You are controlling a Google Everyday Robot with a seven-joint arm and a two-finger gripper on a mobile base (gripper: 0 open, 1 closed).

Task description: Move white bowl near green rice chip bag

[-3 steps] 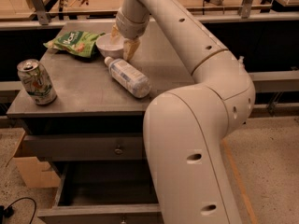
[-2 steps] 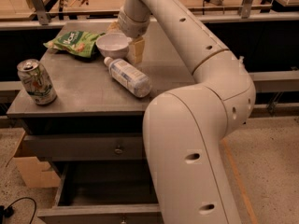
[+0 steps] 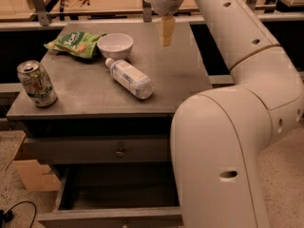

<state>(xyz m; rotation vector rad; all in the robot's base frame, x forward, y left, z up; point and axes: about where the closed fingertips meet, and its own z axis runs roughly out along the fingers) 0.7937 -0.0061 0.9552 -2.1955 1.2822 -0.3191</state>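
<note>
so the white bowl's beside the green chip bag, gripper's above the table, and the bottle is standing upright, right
No: the camera view shows the bottle lying on its side. The rest holds: white bowl beside the green rice chip bag, gripper hanging above the table, right of the bowl.

On the table [image 3: 183,80] we find the bag [image 3: 76,42] at the back left, the bowl [image 3: 115,45] just beside it on its right, the bottle [image 3: 129,78] lying before the bowl, and the can [image 3: 37,83] front left. The gripper [image 3: 166,31] hangs right of the bowl, apart.
</note>
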